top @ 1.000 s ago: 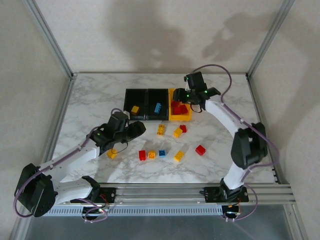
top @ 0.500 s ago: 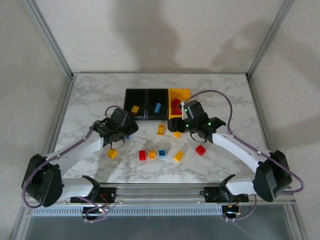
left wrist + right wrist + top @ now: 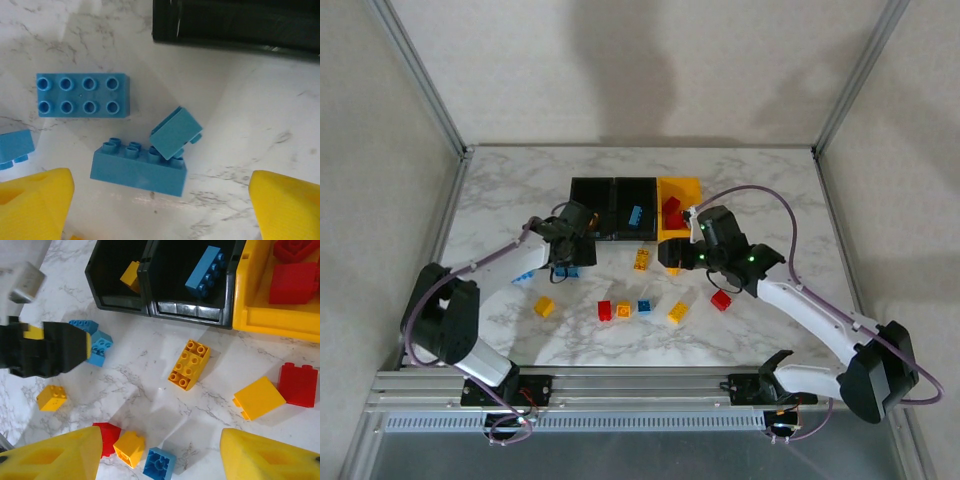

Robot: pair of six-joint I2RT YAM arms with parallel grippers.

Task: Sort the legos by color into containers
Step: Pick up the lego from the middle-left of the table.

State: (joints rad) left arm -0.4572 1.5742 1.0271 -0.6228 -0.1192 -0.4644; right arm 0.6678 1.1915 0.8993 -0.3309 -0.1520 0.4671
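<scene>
The containers sit in a row at the back: two black bins [image 3: 592,195] [image 3: 635,192] and a yellow bin [image 3: 682,190]. They hold a yellow brick [image 3: 131,276], a blue brick [image 3: 205,271] and red bricks [image 3: 297,282]. My left gripper [image 3: 160,210] is open, low over a cluster of blue legos: a flat one [image 3: 82,95], a long one on its side [image 3: 139,167] and a small tilted one [image 3: 175,132] leaning on it. My right gripper [image 3: 160,440] is open above loose legos, with nothing between its fingers.
Scattered on the marble are a yellow-orange long brick [image 3: 189,365], an upturned yellow one [image 3: 259,397], a red one [image 3: 298,384], a small yellow one [image 3: 51,397], and a red [image 3: 107,432], yellow [image 3: 129,447] and blue [image 3: 159,463] trio. The black bin's wall [image 3: 235,25] is just beyond the blue cluster.
My left gripper has moved down and slightly left to the blue bricks and opened wider. My right arm has swung from the yellow bin to the loose bricks mid-table.
</scene>
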